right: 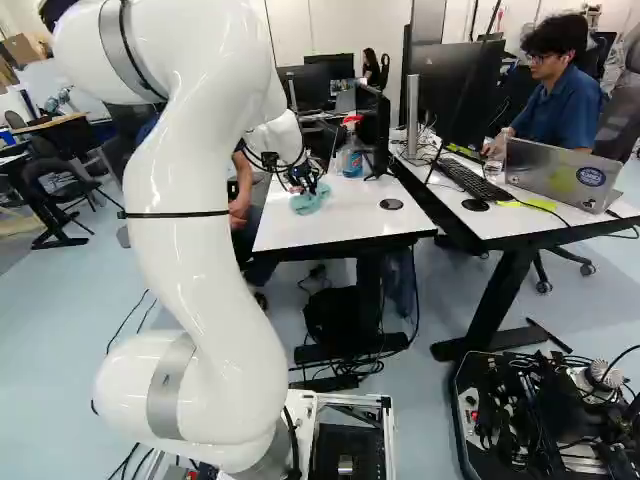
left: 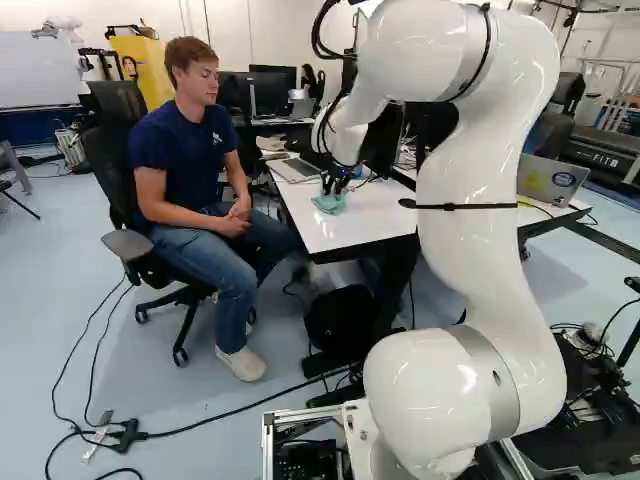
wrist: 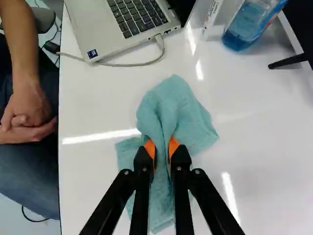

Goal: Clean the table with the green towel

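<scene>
Wrist view: the gripper has the towel pinched from both sides on the table, near the laptop but apart; its long axis runs roughly laptop-ward, so a forward wipe could crowd it.

- Setting read as a robotics lab with office furniture.
- White robot arm stood at close range; exposed electronics sat low at the right of the right base view.
- White table and second desk held computer gear: monitors, keyboard, laptop.
- Whiteboard and swivel chair noted; cables crossed the floor.
</scene>
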Controlling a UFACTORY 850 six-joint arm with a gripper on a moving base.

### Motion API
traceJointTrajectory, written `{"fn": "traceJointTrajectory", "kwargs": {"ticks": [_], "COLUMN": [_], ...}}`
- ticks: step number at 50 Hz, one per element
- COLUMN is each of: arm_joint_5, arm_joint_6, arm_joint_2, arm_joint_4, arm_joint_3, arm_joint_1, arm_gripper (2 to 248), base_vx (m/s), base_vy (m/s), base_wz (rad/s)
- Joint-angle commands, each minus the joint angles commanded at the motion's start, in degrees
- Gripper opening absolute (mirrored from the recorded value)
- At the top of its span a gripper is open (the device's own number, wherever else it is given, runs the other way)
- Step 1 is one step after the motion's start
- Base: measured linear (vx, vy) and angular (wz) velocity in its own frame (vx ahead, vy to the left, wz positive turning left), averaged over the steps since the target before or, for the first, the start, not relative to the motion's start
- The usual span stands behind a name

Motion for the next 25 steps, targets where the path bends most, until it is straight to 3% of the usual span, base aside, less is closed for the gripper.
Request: {"fn": "traceJointTrajectory", "kwargs": {"ticks": [12, 25], "arm_joint_5": [0.0, 0.0], "arm_joint_6": [0.0, 0.0], "arm_joint_2": [0.4, -1.6], "arm_joint_4": [0.0, 0.0], "arm_joint_3": [0.6, -2.2], "arm_joint_1": [-1.4, -2.9], "arm_gripper": [51, 51], "base_vx": [0.0, 0.0], "base_vy": [0.0, 0.0], "base_wz": [0.0, 0.0]}}
